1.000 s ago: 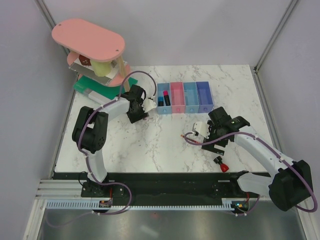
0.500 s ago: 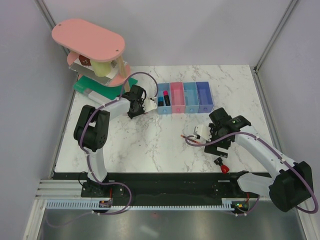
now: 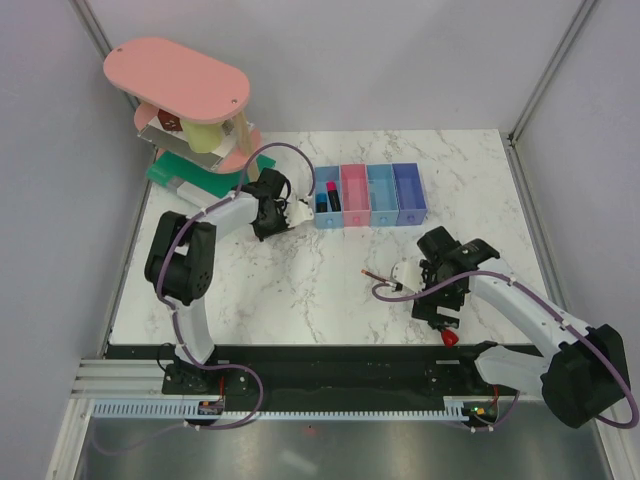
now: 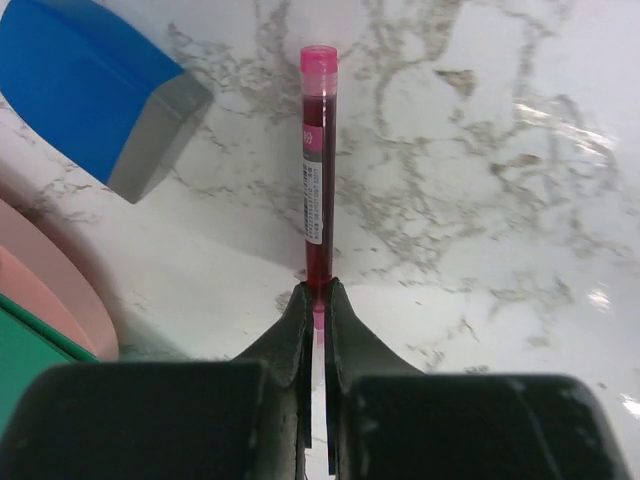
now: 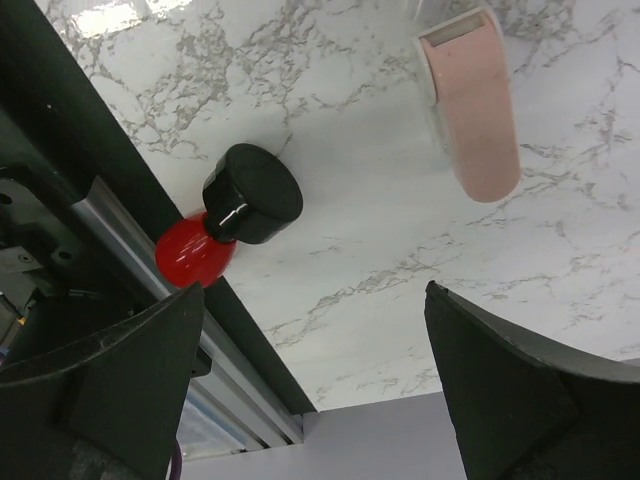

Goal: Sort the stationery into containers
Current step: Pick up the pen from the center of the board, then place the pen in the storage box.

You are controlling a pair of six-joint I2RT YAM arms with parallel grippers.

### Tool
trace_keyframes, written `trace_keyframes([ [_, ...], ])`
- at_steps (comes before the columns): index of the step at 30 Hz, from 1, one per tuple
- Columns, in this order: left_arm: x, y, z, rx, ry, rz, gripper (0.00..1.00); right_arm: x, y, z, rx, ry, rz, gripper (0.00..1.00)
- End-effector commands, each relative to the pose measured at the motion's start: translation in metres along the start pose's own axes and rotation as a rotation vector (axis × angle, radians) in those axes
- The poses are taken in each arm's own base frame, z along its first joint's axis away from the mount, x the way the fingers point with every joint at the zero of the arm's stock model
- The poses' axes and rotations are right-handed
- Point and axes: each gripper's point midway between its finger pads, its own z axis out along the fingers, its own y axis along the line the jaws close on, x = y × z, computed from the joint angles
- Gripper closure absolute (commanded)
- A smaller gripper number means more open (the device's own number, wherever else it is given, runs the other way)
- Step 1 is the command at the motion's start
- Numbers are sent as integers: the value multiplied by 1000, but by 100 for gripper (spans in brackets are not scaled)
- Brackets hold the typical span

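Left gripper (image 4: 314,295): closed on the near tip of the thin red pen (image 4: 318,170). The pen runs straight away from it over the marble counter (image 4: 480,200), pink end farthest.
Left wrist view alone: shows the pen's printed label. It also shows a blue block (image 4: 80,80) with a grey end face, lying left of the pen and apart from it. From overhead the arm covers the pen, and I cannot pick out the block.
Right gripper (image 5: 312,300): wide open, holding nothing, over the counter's near edge.
Right wrist view alone: the round red-and-black knob (image 5: 235,220) lies nearer the left finger, its red end against the dark rail (image 5: 100,200). The pale pink eraser (image 5: 475,120) lies well apart from it, farther out on the marble.
Overhead on that side: only the knob's red end shows below the gripper, and the eraser cannot be made out with certainty.
Overhead alone: the row of four bins (image 3: 381,195) sits at the far middle, just right of the left gripper. The pink-red marker (image 3: 333,195) lies in the leftmost one.
Far-left corner: the pink stand (image 3: 177,80) is above the green box (image 3: 170,172). The left wrist view catches only slivers of both.
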Motion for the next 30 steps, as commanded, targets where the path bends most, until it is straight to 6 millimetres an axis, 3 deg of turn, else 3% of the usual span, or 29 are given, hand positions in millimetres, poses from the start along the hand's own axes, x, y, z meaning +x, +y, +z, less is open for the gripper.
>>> trace_keyframes([
  [1,-40,-5,-64,95,-167,-56,98,-7,-8,-4,72,-50,33,2],
  [8,-91,-4,-122,171,-349,-123,98,-12,-14,-6,118,-87,92,2],
  [12,-134,7,-152,226,-493,-252,98,-18,-25,-13,186,-122,142,2],
  [14,-156,1,-156,324,-565,-301,98,-23,-32,-17,228,-158,187,2],
  [16,-183,-1,-171,425,-649,-379,98,-23,-36,-19,259,-167,218,2],
  [17,-191,-4,-164,475,-656,-409,98,-25,-41,-23,288,-185,229,2],
  [19,-216,-7,-175,584,-727,-462,98,-25,-46,-26,320,-187,241,2],
  [20,-221,-9,-164,625,-719,-488,98,-27,-49,-30,339,-199,248,2],
  [22,-241,-10,-168,681,-759,-518,98,-27,-56,-35,373,-207,259,2],
  [27,-266,5,-131,695,-765,-640,98,-32,-65,-45,409,-225,283,2],
  [29,-275,17,-125,666,-789,-656,98,-32,-65,-44,406,-221,284,2],
  [30,-276,21,-109,649,-770,-680,98,-32,-64,-43,402,-219,283,2],
])
